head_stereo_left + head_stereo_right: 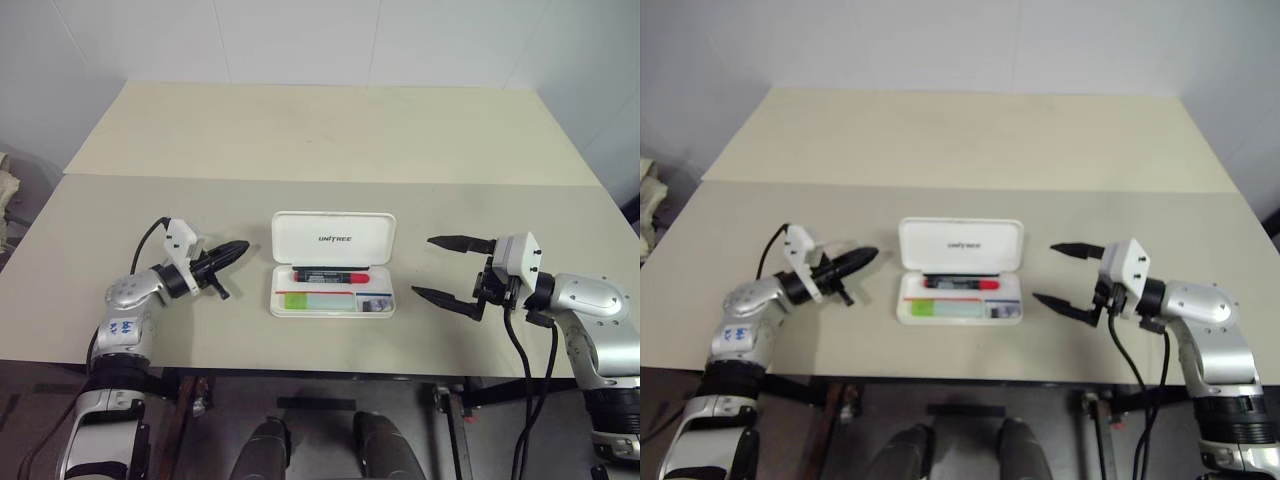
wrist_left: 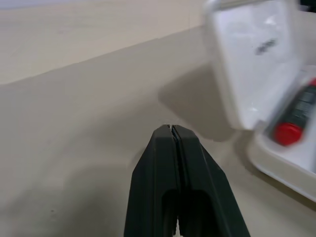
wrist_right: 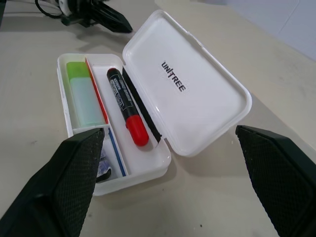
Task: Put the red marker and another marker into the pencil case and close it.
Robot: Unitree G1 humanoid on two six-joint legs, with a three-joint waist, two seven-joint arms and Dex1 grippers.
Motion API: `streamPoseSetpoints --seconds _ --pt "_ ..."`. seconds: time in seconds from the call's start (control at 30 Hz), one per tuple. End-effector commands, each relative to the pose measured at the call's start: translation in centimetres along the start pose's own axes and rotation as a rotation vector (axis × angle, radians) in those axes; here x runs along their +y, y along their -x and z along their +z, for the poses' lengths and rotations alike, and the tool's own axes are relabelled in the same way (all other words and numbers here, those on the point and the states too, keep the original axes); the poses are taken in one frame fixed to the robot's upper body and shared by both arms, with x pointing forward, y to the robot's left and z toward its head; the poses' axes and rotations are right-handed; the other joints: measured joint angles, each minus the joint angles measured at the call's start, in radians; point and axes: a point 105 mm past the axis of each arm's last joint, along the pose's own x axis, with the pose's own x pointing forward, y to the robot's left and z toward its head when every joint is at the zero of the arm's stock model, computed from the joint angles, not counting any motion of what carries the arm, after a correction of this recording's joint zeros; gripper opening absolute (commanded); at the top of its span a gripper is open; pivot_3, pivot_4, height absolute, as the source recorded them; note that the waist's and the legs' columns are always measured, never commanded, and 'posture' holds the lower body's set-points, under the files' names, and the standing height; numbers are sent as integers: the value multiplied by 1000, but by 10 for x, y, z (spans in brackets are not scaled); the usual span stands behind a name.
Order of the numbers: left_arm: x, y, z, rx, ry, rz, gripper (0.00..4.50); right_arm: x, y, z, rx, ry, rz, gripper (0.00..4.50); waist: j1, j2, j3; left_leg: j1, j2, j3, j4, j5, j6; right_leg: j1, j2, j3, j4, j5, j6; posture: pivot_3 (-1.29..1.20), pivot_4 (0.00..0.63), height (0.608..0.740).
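The pencil case [image 1: 333, 265] is lying open on the tabletop [image 1: 320, 130], close to the near edge and about midway between the left and right edges. Its lid is standing tilted back toward the far edge, with the dark lettering showing on the inner face. The red marker [image 3: 126, 105] is lying in the tray's rear compartment, along the hinge, its red cap pointing toward the right edge. The light green marker [image 3: 84, 98] is lying in the front compartment at the tray's left end, parallel to the red one and separated from it by a thin red strip [image 3: 97, 91]. A thin blue strip [image 3: 116, 152] is sitting toward the tray's right end, beside a small dark item that is too unclear to identify.

The left gripper [image 1: 232, 252] is hovering just off the case's left side, pointing at it, with its two black fingers pressed together and nothing between them. The right gripper [image 1: 448, 270] is hanging near the case's right side, aimed toward it, its fingers spread wide apart and empty.
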Motion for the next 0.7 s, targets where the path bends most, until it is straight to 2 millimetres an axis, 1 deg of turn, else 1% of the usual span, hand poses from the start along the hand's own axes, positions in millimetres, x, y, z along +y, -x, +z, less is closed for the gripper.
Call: streamPoseSetpoints --seconds 0.03,0.07,0.13,0.2,0.23,0.3,0.4,0.57,0.7 --pt "-3 -32 4 9 7 4 26 -3 0 9 -17 37 -13 4500 6 0 0 0 0 0 0 0 0 0 0 0 0 0 0 0 150 740" --pt "-5 -41 7 1 11 -5 26 -3 0 10 -16 38 -15 4500 9 0 0 0 0 0 1 0 0 0 0 0 0 0 0 0 150 740" --pt "-7 -50 11 -14 9 -19 26 -3 0 10 -15 38 -18 4500 16 0 0 -1 -1 0 1 0 0 0 0 0 0 0 1 0 150 740" --pt "-9 -56 15 -32 10 -32 26 -2 1 10 -13 38 -22 4500 12 0 0 -1 0 1 0 0 0 0 0 1 -1 0 1 0 150 740" --pt "-14 -62 23 -65 5 -61 26 -2 2 9 -11 35 -28 4500 10 0 0 -1 0 1 -1 0 0 -1 0 1 -1 0 1 0 150 740" --pt "-19 -68 32 -114 4 -103 26 0 3 8 -8 30 -37 4500 12 0 0 -1 0 1 -1 0 0 -1 1 1 -1 0 1 0 150 740" --pt "-24 -66 40 -167 -24 -156 26 2 4 8 -7 24 -47 4500 16 0 0 -1 0 1 0 0 0 -1 0 1 -1 0 1 0 150 740" --pt "-27 -57 42 -201 -87 -211 26 5 5 7 -7 14 -61 4500 19 0 0 -1 0 2 0 0 0 -1 1 1 -1 0 1 0 150 740" --pt "-32 -49 46 -195 -217 -290 26 9 4 5 -8 2 -70 4500 18 0 0 -1 0 2 0 0 0 -1 1 1 -1 0 1 0 150 740"
